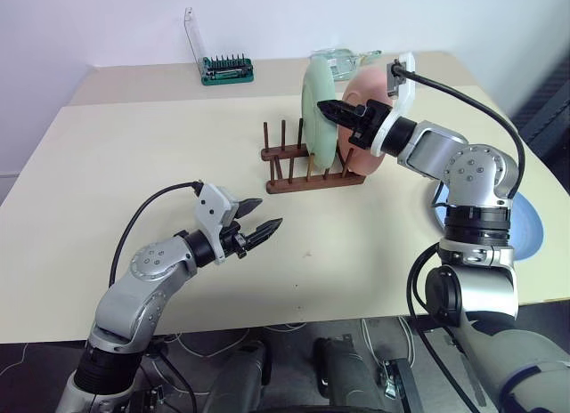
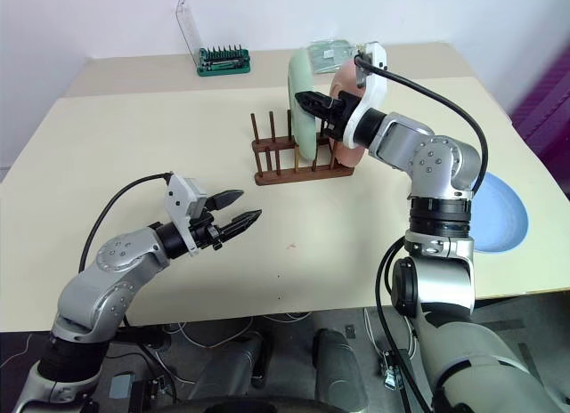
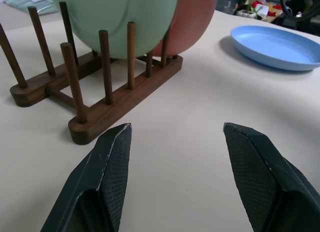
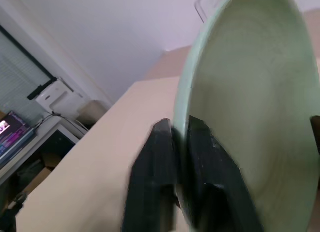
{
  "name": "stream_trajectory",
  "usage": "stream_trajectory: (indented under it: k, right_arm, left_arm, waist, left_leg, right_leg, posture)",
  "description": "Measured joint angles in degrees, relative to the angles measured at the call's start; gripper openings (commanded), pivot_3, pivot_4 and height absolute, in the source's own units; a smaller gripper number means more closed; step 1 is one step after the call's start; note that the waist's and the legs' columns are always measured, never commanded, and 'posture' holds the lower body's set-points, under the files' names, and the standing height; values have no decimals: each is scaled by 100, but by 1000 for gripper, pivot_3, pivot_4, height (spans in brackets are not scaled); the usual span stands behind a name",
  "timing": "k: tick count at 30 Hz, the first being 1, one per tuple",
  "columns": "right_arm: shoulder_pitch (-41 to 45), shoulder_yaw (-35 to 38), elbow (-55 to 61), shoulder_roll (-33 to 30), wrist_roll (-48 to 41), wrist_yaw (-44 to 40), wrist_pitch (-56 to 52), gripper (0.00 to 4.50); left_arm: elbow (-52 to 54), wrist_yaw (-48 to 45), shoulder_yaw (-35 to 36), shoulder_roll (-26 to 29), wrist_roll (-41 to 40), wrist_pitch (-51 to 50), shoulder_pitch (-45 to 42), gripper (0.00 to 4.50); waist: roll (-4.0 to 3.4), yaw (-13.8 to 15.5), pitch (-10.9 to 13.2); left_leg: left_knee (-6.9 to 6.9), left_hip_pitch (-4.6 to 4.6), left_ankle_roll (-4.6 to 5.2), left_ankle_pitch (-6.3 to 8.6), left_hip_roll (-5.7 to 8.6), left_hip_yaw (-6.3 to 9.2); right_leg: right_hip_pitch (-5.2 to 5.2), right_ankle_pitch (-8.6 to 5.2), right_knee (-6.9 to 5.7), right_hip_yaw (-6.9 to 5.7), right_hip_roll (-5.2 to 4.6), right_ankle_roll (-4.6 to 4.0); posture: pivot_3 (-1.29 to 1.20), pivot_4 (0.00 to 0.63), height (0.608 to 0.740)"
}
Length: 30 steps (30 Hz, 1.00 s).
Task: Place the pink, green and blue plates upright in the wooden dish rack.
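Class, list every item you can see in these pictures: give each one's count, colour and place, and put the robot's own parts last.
Table: one, cream, under everything.
Dish rack: one, dark brown wood, far middle of the table.
Green plate: one, mint, upright in the rack.
Pink plate: one, salmon, upright in the rack behind the green one.
Blue plate: one, light blue, flat near the table's right edge.
Bit holder: one, green with a clear lid, far side.
Clear packet: one, far side behind the plates.
Left gripper: black fingers, open, above the table.
Right gripper: black fingers around the green plate's rim.
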State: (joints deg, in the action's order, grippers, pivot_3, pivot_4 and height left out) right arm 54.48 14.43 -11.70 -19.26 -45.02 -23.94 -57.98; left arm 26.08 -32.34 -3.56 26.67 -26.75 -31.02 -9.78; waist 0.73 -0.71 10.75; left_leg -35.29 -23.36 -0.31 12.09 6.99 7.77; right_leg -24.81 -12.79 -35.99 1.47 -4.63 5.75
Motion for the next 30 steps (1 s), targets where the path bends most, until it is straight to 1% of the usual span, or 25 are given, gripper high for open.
stream_trajectory:
  k: [1,4,7,13,16,19,22,25,26,28,30]
  right_arm:
    - [0,-14,-1,-1,35,-14,41,2520]
    - [1,-117,18,-46,187,-132,199,3902]
    - [1,-329,101,-184,378,-284,342,3902]
    - [-1,-972,617,-769,1048,-807,872,3902]
    - [-41,-1364,978,-1326,1546,-1209,1415,3902]
    - [-227,-1410,1321,-1883,1916,-1659,2039,3902]
    - [-568,-1136,1486,-2548,1941,-2115,2258,3902]
    - [-1173,-392,1479,-3469,1937,-2376,2266,3902]
    - [-1410,-150,1459,-3706,2001,-2406,2255,3902]
    - [-2288,319,1555,-4150,2066,-2546,2115,3902]
    - [-3127,600,1683,-4225,2058,-2655,1916,3902]
  left_arm:
    - [0,0,0,0,1,0,0,3032]
    - [0,1,0,0,1,0,0,3032]
    - [0,1,0,0,0,0,1,3032]
    - [-1,-13,-1,-1,0,2,-1,3032]
    - [-18,-55,-11,-17,1,6,-27,3032]
    - [-79,-122,-20,-48,4,20,-99,3032]
    - [-160,-260,-76,-65,12,56,-235,3032]
    - [-436,-589,-320,-70,31,75,-487,3032]
    - [-541,-707,-398,-56,36,102,-532,3032]
    - [-728,-1002,-606,-84,49,160,-728,3032]
    - [-887,-1231,-767,-124,94,213,-918,3032]
  waist:
    - [0,-2,0]
    - [0,-3,0]
    - [-1,0,0]
    - [-1,3,1]
    - [-2,10,2]
    - [0,29,2]
    - [1,66,3]
    - [-4,177,5]
    - [-4,166,5]
    - [1,208,1]
    - [-6,170,0]
  left_leg:
    - [0,0,0,0,0,0]
    - [0,0,0,0,0,0]
    - [0,0,0,0,0,0]
    - [0,-1,0,0,0,0]
    - [1,-2,0,0,0,-1]
    - [-1,-4,0,1,0,0]
    - [0,-5,3,2,-1,2]
    - [-2,-9,10,5,-1,4]
    - [-2,-8,14,8,-1,-1]
    - [-2,-9,21,13,-4,0]
    - [-2,-9,24,14,-5,-13]
  right_leg:
    - [0,0,0,0,0,0]
    - [0,1,0,0,0,1]
    - [0,0,0,0,0,1]
    - [0,0,2,-1,0,2]
    - [-1,-1,5,-2,0,4]
    - [7,-1,17,-6,-2,6]
    - [17,-2,42,-12,-1,5]
    - [30,-4,68,-19,-3,2]
    - [30,-4,72,-16,-3,2]
    - [37,-6,79,-20,-5,4]
    - [33,-6,77,-11,-7,5]
  posture:
    - [0,150,740]
    - [0,150,740]
    - [0,150,740]
    - [0,150,740]
    - [0,150,740]
    - [0,150,740]
    - [0,150,740]
    - [0,150,740]
    - [0,150,740]
    - [0,150,740]
    - [0,150,740]
